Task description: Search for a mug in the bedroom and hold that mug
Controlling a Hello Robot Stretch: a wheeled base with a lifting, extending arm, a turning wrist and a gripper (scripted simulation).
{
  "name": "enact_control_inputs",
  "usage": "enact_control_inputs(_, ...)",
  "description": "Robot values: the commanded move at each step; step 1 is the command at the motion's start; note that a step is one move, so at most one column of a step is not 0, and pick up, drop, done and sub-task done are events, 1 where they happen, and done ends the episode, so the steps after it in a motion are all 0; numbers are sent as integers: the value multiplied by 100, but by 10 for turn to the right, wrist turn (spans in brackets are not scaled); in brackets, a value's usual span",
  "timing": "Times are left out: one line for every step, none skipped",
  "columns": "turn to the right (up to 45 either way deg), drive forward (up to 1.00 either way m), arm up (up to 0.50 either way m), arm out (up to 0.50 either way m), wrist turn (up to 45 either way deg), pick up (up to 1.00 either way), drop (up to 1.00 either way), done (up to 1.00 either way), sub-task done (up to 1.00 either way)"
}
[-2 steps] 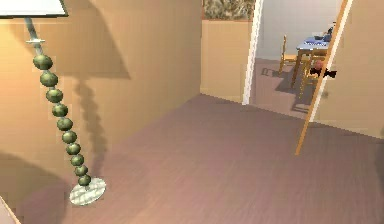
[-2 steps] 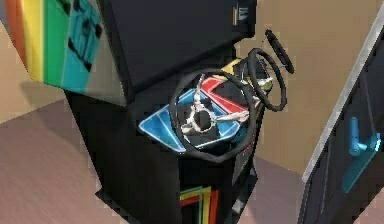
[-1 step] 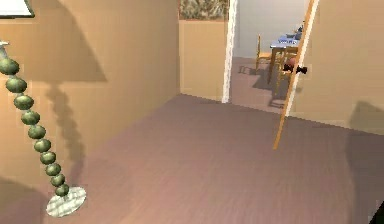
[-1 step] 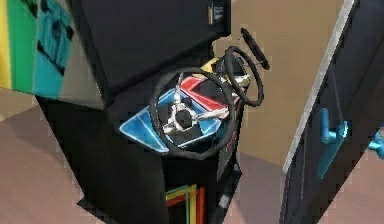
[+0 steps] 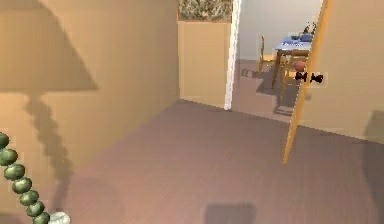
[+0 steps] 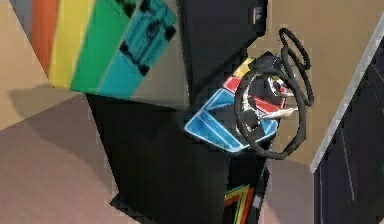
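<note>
A brown carpeted floor [image 5: 200, 160] is seen in the forward view, bounded by a plain tan wall [image 5: 100, 60] along its left edge. At the floor's near left corner a column of round green beads [image 5: 18, 172] curves down, with a small pale round thing at its foot; what it belongs to cannot be told. At the floor's far edge a white door frame [image 5: 232, 60] is seen, and to its right an orange-brown door [image 5: 345, 70] is swung wide, a dark handle [image 5: 311, 77] set near its edge. Through the doorway a table [image 5: 297, 42] with a blue top is seen in the next room, and a wooden chair [image 5: 267, 52] is placed just beside it.

In the arm side view a tall black arcade machine [image 6: 150, 150] is stood on the floor [image 6: 50, 170]. Its side panel [image 6: 85, 40] is painted in orange, yellow, green and blue stripes. A black steering wheel [image 6: 270, 100] is mounted on its front, above a blue, red and white console [image 6: 215, 122]. A tan wall [image 6: 340, 60] is seen behind the wheel, and something dark [image 6: 355, 170] is stood at the right edge.

Where the mug is cannot be told. How the jaws of the gripper stand cannot be told.
</note>
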Motion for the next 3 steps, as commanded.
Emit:
enact_control_inputs(150, 0, 0, 0, 0, 0, 0, 0, 0)
enact_control_inputs(0, 100, 0, 0, 0, 0, 0, 0, 0)
enact_control_inputs(30, 0, 0, 0, 0, 0, 0, 0, 0)
